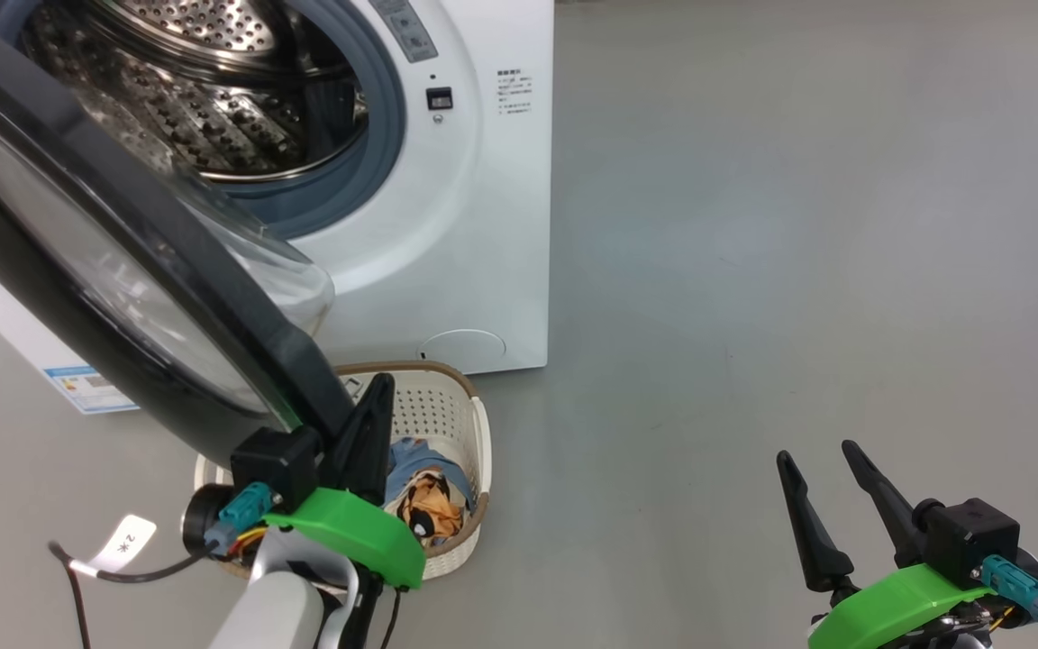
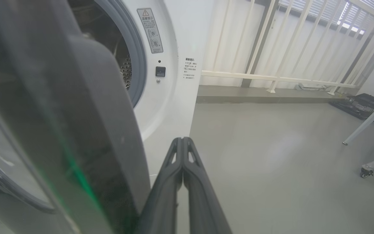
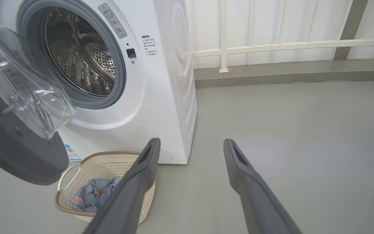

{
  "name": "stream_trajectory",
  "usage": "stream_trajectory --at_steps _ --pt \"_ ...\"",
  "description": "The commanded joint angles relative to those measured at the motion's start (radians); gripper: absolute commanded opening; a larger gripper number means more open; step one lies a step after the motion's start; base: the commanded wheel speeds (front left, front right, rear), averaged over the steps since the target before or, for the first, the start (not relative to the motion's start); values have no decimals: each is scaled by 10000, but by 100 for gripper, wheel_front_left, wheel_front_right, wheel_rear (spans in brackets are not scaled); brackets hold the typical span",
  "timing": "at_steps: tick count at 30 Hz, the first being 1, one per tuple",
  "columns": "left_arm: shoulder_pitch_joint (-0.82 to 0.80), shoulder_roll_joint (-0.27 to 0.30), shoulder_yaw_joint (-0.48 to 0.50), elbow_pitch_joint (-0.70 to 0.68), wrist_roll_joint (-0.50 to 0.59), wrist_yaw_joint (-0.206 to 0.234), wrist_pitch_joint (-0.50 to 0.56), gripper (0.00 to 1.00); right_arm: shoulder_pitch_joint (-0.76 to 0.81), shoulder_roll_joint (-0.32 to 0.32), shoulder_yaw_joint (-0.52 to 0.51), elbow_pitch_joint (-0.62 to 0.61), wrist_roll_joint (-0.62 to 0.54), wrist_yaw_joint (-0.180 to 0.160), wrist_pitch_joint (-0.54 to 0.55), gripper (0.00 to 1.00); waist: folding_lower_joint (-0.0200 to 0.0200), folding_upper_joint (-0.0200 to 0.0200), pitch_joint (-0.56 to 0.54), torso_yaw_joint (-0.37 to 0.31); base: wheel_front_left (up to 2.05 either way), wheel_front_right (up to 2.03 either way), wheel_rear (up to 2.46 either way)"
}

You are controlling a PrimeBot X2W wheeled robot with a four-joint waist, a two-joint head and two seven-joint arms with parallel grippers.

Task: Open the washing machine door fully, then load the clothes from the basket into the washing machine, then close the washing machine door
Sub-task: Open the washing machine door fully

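Judging the washing machine door (image 1: 136, 297) heavy, we would push its rim at eight o'clock. Our left fingers (image 1: 366, 442) are together, right fingers (image 1: 809, 532) wide.

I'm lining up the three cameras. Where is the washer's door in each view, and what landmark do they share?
Head view: the door slants across the left side, from the top left corner down toward the lower middle.
Left wrist view: the door stands very close along the left side, dark rim foremost.
Right wrist view: the door hangs at the left edge, with its clear bowl uppermost.
Shared landmark: the small black latch slot on the washer front.
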Motion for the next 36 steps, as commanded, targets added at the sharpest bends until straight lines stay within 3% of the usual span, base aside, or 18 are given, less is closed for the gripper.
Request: stream_trajectory --at_steps 1,21,36 --pt "-443 186 373 -139 -56 4 -145 0 -324 -24 257 -277 48 16 -4 100 0 0 -20 57 0 0 0" --pt "-382 245 335 85 -203 45 -292 0 -225 -24 323 -354 67 16 81 100 0 0 -81 833 0 0 0" --pt "-7 242 89 59 -306 72 -333 0 -93 -24 600 -485 64 16 220 100 0 0 -452 1992 0 0 0"
